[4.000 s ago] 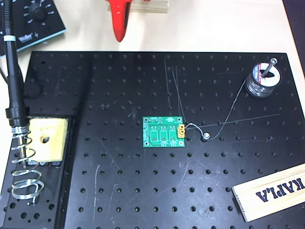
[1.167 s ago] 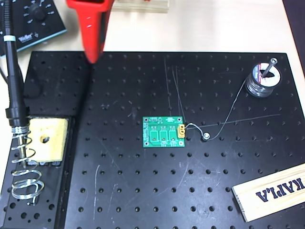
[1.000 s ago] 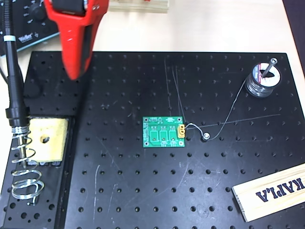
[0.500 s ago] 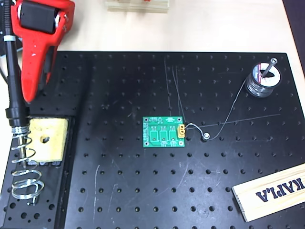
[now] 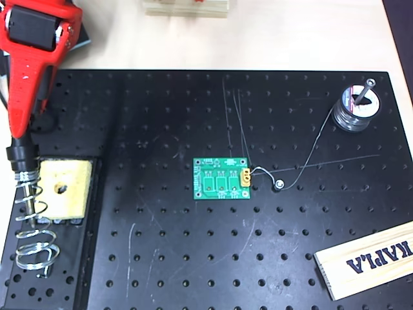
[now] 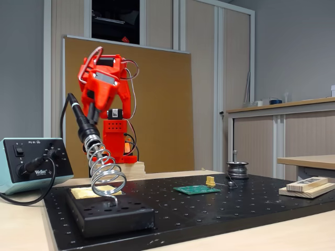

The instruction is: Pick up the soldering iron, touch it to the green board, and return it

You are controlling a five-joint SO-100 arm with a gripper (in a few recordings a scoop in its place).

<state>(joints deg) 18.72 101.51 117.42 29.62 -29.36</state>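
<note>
Gripper (image 5: 19, 126) over iron (image 5: 19, 157) at 9 o'clock, opening unclear; block (image 5: 368, 259) reads KAPLA, station (image 6: 32, 164) Weller.

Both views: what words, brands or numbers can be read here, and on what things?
"KAPLA": on the wooden block, upside down in the overhead view.
"Weller": on the station at left in the fixed view.
White markings on the green board: too small to read.
Dial marks on the station: too blurred to read.
</note>
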